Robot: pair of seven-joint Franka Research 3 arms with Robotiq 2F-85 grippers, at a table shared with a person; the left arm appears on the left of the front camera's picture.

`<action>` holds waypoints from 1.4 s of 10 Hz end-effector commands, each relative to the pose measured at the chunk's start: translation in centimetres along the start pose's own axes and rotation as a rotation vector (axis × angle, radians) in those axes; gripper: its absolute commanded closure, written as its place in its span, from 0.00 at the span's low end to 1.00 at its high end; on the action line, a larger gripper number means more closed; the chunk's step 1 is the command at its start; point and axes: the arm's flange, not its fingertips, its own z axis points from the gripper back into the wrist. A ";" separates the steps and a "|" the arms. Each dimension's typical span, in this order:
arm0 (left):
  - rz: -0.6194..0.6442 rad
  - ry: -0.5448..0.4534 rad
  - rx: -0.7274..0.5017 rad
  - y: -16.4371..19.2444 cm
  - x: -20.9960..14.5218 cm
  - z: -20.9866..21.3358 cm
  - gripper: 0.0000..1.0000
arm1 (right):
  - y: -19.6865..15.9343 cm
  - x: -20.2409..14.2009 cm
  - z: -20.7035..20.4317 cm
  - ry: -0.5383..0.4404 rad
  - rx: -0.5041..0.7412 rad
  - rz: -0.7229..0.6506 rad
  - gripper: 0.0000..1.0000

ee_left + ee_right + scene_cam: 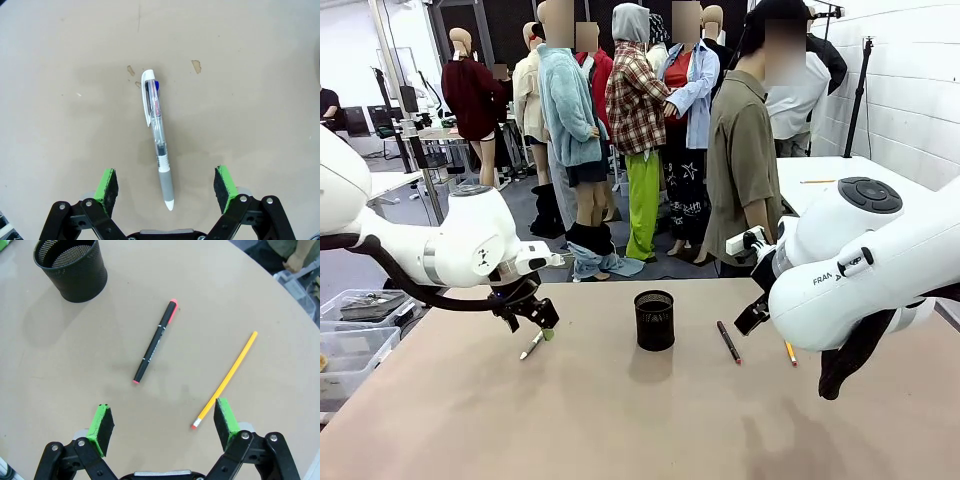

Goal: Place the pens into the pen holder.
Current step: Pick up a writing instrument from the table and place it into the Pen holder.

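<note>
A silver-white pen (157,135) with a grey grip lies on the tan table (250,100), and my open left gripper (167,187) hangs just above it with one green pad on either side of its tip end. From the front, this pen (532,345) is left of the black mesh pen holder (654,320), under the left gripper (532,322). A black pen (155,342) with red ends and a yellow pencil (227,377) lie flat ahead of my open right gripper (162,422), which holds nothing. The pencil's eraser end lies close to its right pad. The pen holder (72,267) stands upright.
A person in an olive shirt (745,150) stands at the table's far edge. Clear plastic bins (350,345) sit off the table's left side. My right arm (860,270) bulks over the table's right part. The black pen (728,341) and pencil (790,352) lie right of the holder.
</note>
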 end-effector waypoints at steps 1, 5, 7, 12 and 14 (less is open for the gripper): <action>0.009 0.041 0.027 -0.1 1.0 -0.9 0.00 | 0.1 0.0 0.0 0.001 0.001 0.001 0.00; 0.011 0.057 0.032 0.5 1.4 -1.9 0.20 | 0.1 0.0 0.0 0.001 0.001 0.001 0.00; 0.007 0.060 0.032 0.5 1.3 -2.0 0.60 | 0.1 0.0 0.0 0.001 0.001 0.001 0.00; -0.001 0.090 0.041 0.2 1.3 -2.1 1.00 | 0.1 0.0 0.0 0.001 0.001 0.001 0.00; -0.003 0.098 0.043 0.3 1.3 -2.2 1.00 | 0.1 0.0 0.0 0.001 0.001 0.001 0.00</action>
